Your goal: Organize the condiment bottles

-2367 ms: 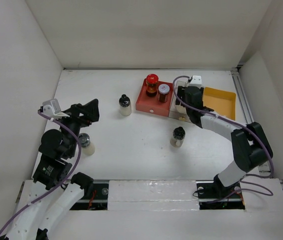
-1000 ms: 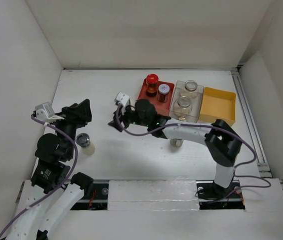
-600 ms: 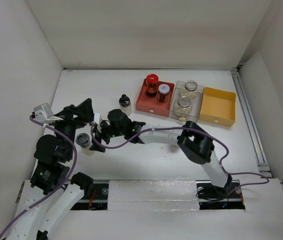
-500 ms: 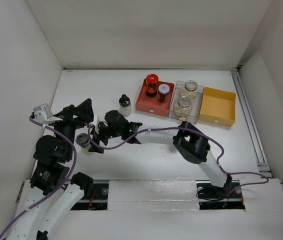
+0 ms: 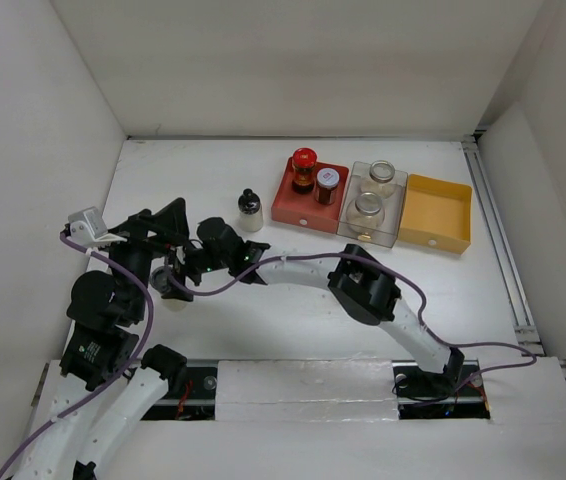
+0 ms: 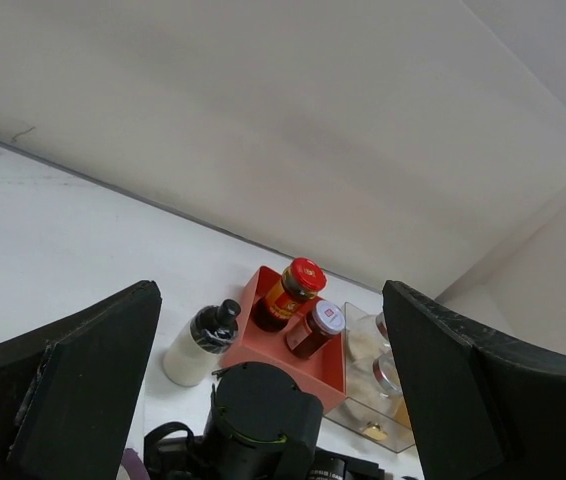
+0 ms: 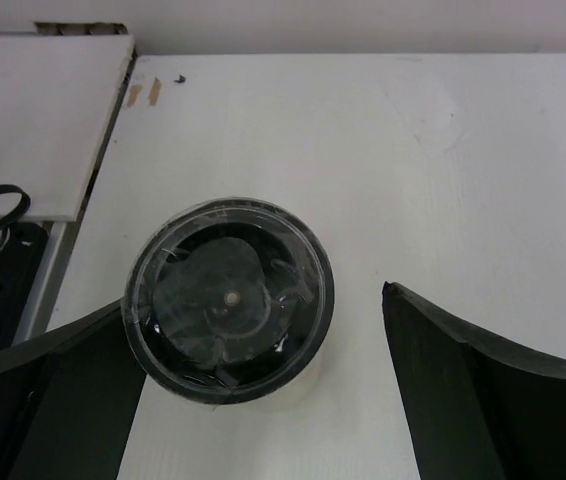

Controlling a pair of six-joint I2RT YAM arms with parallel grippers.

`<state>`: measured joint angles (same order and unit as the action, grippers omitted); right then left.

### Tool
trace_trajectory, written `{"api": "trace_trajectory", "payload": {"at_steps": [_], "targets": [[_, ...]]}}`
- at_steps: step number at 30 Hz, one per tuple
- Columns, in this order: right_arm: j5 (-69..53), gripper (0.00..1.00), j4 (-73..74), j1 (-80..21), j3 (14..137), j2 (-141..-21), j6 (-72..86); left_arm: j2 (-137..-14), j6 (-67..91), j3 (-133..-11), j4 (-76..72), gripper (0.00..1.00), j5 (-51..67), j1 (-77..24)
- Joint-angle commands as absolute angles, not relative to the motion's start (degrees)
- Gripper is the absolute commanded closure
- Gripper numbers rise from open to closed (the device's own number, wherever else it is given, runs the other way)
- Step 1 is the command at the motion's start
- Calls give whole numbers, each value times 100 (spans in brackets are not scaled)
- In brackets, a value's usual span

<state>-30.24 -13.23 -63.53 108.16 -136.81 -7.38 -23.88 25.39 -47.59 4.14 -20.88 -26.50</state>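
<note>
Black-capped shaker point(image 7: 228, 300) stands upright on the tabletop point(image 7: 483, 150) at the near left, directly in front of the right tool point(image 7: 256, 298). The tool's jaws gape wide on either side of the shaker without touching it, so the step in hand looks like picking it up.

The cap sits nearer one finger than the other. The tool should slide sideways until the gap is even, then close on the shaker from the side, squeezing gently because glass can slip. The reach across is long, so a slow, level lift is wise.

The left tool point(image 6: 271, 290), also wide and holding nothing, hovers just beside and should keep off. The yellow tray point(image 5: 443, 215) seems the likely home, as for the second shaker point(image 5: 250, 210).
</note>
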Motion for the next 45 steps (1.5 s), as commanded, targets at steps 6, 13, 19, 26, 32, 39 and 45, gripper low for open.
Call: {"api": "trace_trajectory", "payload": {"at_steps": [6, 13, 19, 26, 32, 39, 45], "targets": [[-3551, 41, -2968, -6407, 10978, -13816, 174, -2356, 2505, -4835, 202, 10, -2056, -2619], [-3604, 51, -4294, -6127, 9609, -12544, 667, -2251, 2505, -4834, 202, 10, -2241, -2619], [-3384, 53, -4782, -5319, 8185, -10788, 905, -2136, 2584, -4781, 255, 10, -2435, -2619], [-2683, 53, -4615, -3729, 6602, -8853, 1230, -2355, 2637, -4720, 176, 10, -2075, -2619], [-1249, 53, -3402, -1509, 5653, -7735, 1142, -2723, 2584, -4781, 105, 10, -1529, -2619], [-862, 53, -3199, 243, 5229, -7655, 1345, -2865, 2584, -4781, 105, 10, -1389, -2619], [-843, 53, -3251, 949, 5466, -8287, 1415, -2918, 2584, -4781, 105, 10, -1336, -2619]]}}
